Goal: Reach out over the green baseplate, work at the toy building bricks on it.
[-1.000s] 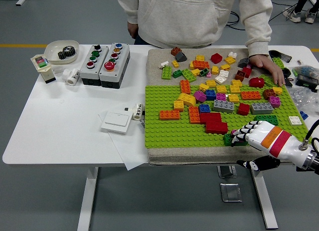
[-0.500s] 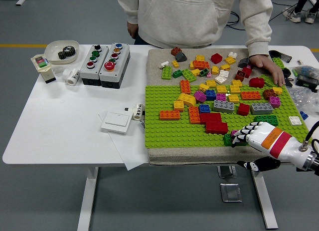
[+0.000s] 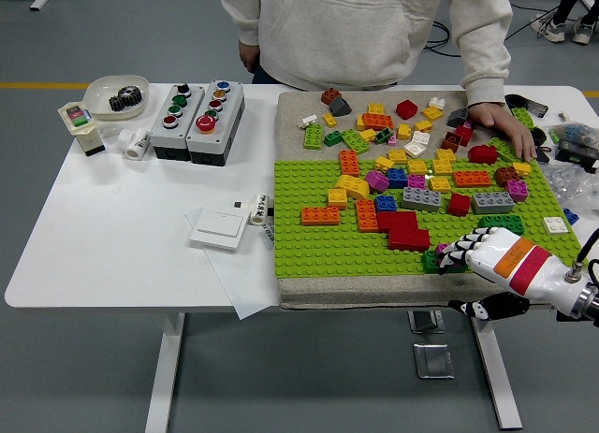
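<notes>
The green baseplate (image 3: 318,251) lies on a beige mat and carries many coloured bricks. My right hand (image 3: 457,251) comes in from the lower right, its white fingers (image 3: 468,242) curled down onto a dark green brick (image 3: 431,261) at the plate's near edge. A stack of red bricks (image 3: 404,229) stands just left of and behind that brick. An orange brick (image 3: 320,215) sits alone further left. A person's hand (image 3: 505,129) rests flat on the mat's far right corner, among loose bricks. My left arm does not show.
Two grey button boxes (image 3: 197,120), a white switch plate (image 3: 219,229), a bowl with a gear (image 3: 114,96) and small parts lie on the white table left of the mat. Bags and clutter (image 3: 576,143) crowd the right edge. The person stands at the far side.
My right hand has edged slightly to the right with the dark green brick under its fingers. The person's hand has stayed still.
</notes>
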### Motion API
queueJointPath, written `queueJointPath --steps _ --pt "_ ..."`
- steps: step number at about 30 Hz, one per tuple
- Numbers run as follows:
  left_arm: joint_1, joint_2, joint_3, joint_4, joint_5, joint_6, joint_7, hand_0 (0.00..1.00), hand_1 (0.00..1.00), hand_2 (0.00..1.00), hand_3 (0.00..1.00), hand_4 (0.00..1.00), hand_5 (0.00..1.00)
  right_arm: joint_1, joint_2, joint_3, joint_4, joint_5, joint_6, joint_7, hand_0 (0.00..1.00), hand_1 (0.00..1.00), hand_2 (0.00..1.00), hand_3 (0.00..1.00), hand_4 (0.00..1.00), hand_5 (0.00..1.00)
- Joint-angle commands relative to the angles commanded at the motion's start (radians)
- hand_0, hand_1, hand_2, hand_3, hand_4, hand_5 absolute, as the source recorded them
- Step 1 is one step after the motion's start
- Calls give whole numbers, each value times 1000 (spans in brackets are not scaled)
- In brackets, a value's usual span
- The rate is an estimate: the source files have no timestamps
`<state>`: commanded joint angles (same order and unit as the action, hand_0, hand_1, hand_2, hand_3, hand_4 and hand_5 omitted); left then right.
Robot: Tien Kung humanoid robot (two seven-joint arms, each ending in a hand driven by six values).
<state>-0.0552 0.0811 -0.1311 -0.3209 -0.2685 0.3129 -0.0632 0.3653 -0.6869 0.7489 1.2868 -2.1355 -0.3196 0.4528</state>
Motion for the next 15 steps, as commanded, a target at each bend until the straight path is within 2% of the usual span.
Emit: queueJointPath --steps 15 --pt "-2 0 5 1 -11 -2 -4 659 748 765 579 649 596 -11 -6 45 38 32 1 2 617 651 714 625 784 429"
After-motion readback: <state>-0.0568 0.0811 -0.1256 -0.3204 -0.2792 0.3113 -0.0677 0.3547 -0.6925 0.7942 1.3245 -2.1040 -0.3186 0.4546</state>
